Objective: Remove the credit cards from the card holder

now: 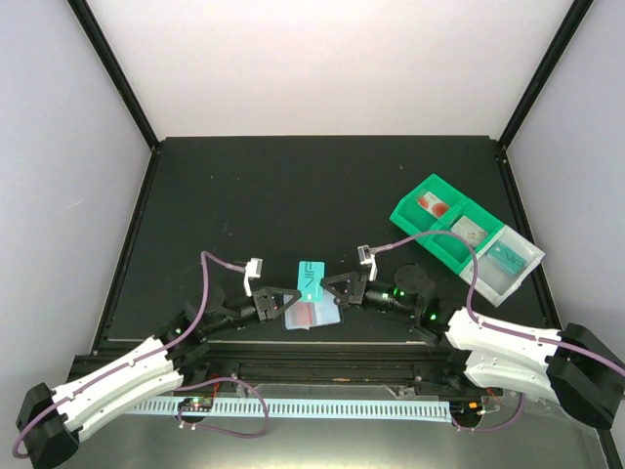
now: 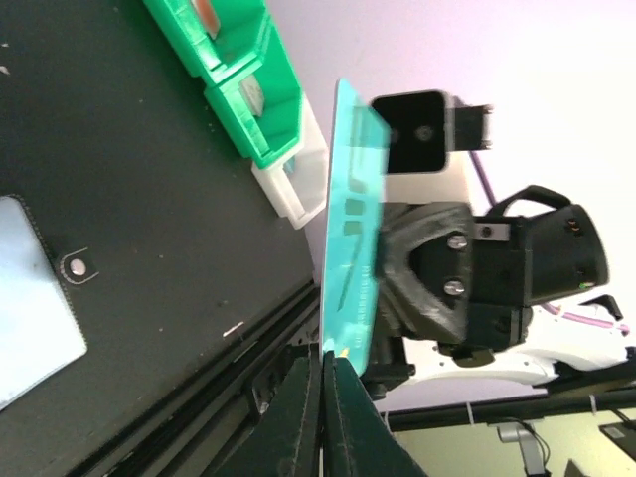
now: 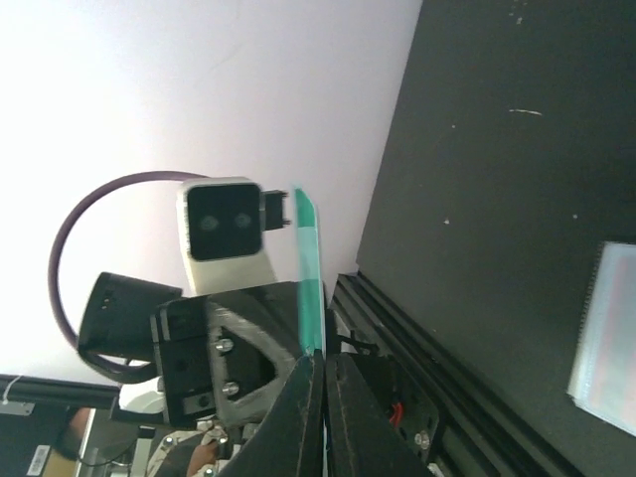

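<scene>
A teal credit card (image 1: 310, 277) stands on edge above the open card holder (image 1: 314, 317), near the table's front edge. My left gripper (image 1: 291, 299) is shut on the card's lower left edge, and my right gripper (image 1: 333, 289) is shut on its right edge. In the left wrist view the teal card (image 2: 353, 248) rises from my closed fingertips (image 2: 331, 360); the holder's pale inner side (image 2: 30, 298) lies flat at the left. The right wrist view shows the card (image 3: 310, 278) edge-on in my shut jaws (image 3: 323, 360). A reddish card shows in the holder's pocket (image 1: 306, 314).
A green-and-clear compartment tray (image 1: 420, 227) sits at the right rear with cards in its compartments. Black frame posts stand at the table's back corners. A metal rail (image 1: 322, 344) runs along the front edge just below both grippers.
</scene>
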Robot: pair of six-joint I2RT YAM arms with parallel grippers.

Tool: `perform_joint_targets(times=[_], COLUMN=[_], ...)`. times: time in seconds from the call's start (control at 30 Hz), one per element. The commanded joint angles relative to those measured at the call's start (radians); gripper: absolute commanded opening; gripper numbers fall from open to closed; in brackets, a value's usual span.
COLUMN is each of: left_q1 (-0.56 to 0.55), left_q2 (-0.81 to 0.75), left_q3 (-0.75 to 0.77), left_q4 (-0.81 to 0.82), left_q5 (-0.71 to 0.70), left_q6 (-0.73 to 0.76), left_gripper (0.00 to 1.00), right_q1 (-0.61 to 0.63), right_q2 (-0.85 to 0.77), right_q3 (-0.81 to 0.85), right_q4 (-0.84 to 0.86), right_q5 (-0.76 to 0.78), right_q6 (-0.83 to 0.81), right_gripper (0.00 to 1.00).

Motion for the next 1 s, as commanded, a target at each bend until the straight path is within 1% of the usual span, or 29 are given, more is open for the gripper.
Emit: perform_joint_targets(times=[0.0,0.03,0.13,0.27,0.4,0.53,0.63,0.77,0.9,0.97], left_q1=[0.007,0.007,0.007,0.007,0.007,0.007,0.007,0.007,0.007,0.007], left_q2=[-0.041,-0.053,-0.110,-0.173,-0.185,-0.173,-0.156,-0.108,-0.050,-0.032], left_q3=[-0.017,-0.018,-0.015,0.017,0.078,0.111,0.125,0.142,0.156,0.162], left_q4=[0.045,0.032,-0.017,-0.132,-0.319,-0.390,-0.395,-0.379,-0.357,-0.357], left_q5=[0.012,0.011,0.003,0.006,0.052,0.166,0.250,0.351,0.435,0.454], left_q6=[-0.004,0.013,0.052,0.141,0.262,0.347,0.396,0.446,0.473,0.486], left_gripper=[0.01,0.02,0.02,0.02,0.01,0.02,0.02,0.02,0.02,0.02], right_q1=[-0.001,-0.002,-0.003,-0.005,-0.010,-0.011,-0.011,-0.011,-0.011,-0.012], right_q2=[-0.023,-0.030,-0.073,-0.173,-0.224,-0.218,-0.183,-0.102,-0.022,0.010], right_q3=[-0.004,0.001,0.030,0.127,0.259,0.384,0.465,0.542,0.555,0.549], right_q4=[-0.013,-0.041,-0.166,-0.476,-0.774,-0.986,-1.080,-1.154,-1.147,-1.136], right_q5=[-0.019,-0.020,-0.016,0.046,0.079,0.033,-0.043,-0.144,-0.241,-0.281], right_q6=[-0.028,-0.047,-0.128,-0.316,-0.554,-0.742,-0.837,-0.916,-0.941,-0.947], right_gripper=[0.02,0.04,0.14,0.24,0.24,0.24,0.24,0.26,0.27,0.27])
